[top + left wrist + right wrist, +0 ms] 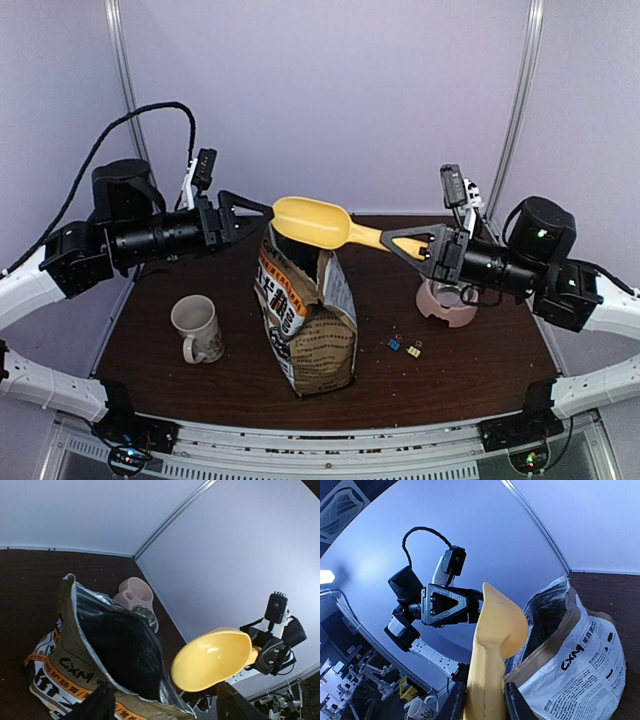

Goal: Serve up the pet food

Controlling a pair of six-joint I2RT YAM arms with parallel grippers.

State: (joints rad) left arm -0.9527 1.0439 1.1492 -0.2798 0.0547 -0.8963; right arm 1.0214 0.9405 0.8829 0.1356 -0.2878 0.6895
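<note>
Because the brown paper dog-food bag (305,320) stands open on the dark table (250,385), its pet food lies hidden inside, unseen. Above its mouth, the right claw (415,243) clamps the empty yellow plastic scoop (310,222), poised to dip; the left claw (262,211) hovers beside, fingers apart.

the left arm (150,238) and right arm (500,265) are black with white lower links (45,385); a black cable (150,108) loops off the left, green lights (541,233) dot the right.

Light: cool, even, bright on walls (350,100); tabletop (480,370) dark.
Shadows: soft, short, under bag (305,330).
Glare: mild sheen on scoop (212,660).
Distortion: wide-angle bending at wrist-view edges.
Focus: overhead slightly soft.
</note>
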